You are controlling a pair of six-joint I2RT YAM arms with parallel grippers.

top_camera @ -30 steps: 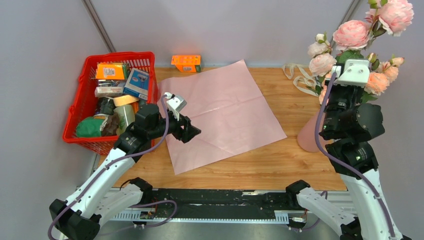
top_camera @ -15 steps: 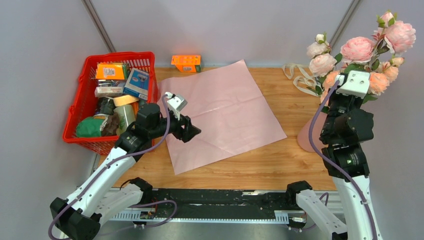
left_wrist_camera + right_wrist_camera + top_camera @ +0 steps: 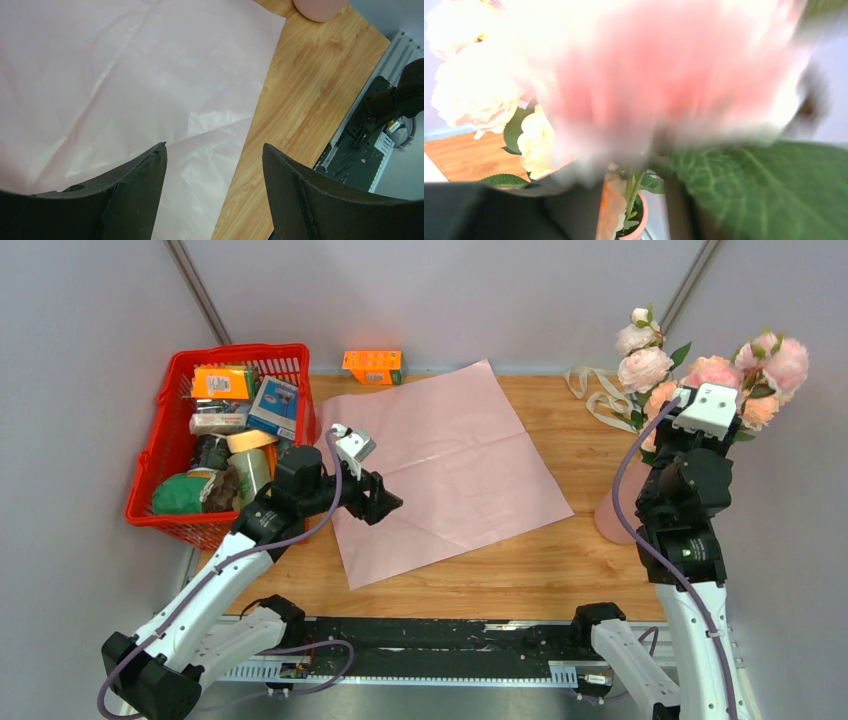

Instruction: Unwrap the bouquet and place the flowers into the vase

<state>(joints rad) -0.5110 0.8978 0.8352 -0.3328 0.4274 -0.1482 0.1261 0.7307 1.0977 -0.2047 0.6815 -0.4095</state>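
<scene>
We see the flowers (image 3: 645,368) in the vase (image 3: 610,512) at the counter's (image 3: 560,560) right edge, right gripper (image 3: 629,200) among blooms, grip unreadable, left gripper (image 3: 214,146) wide over paper (image 3: 440,465), basket (image 3: 240,349) holding groceries.

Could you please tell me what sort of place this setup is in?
Probably a robotics lab booth: plain grey panel walls enclose a wooden table, two arms are bolted to a rail at its near edge, and a red basket holds assorted groceries.
</scene>
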